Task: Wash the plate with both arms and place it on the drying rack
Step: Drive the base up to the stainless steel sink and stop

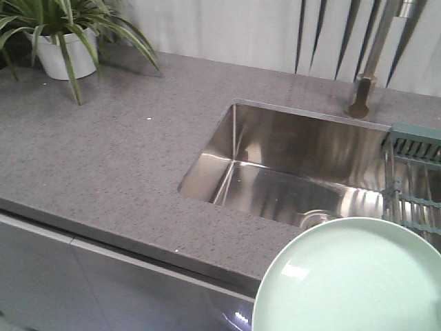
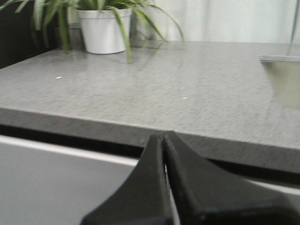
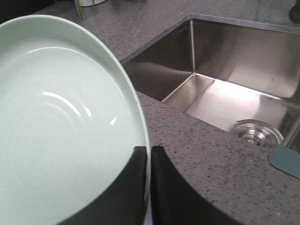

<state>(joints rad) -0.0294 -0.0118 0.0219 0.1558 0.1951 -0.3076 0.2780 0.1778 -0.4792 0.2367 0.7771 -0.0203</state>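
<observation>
The pale mint-green plate (image 1: pixel 351 276) hangs at the lower right of the front view, in front of the counter edge near the sink. In the right wrist view the plate (image 3: pixel 61 126) fills the left half, and my right gripper (image 3: pixel 149 150) is shut on its rim, one black finger on each face. My left gripper (image 2: pixel 163 136) is shut with nothing in it, low in front of the countertop's front edge. The drying rack (image 1: pixel 413 179) of wire bars with a grey-green end piece lies across the sink's right end. Neither arm shows in the front view.
The steel sink (image 1: pixel 296 138) is set in the grey speckled countertop (image 1: pixel 117 152), with a round drain (image 3: pixel 255 132) in its floor. A faucet base (image 1: pixel 362 96) stands behind it. A potted plant (image 1: pixel 65 52) stands at the back left. Grey cabinet fronts (image 1: pixel 83 283) run below the counter.
</observation>
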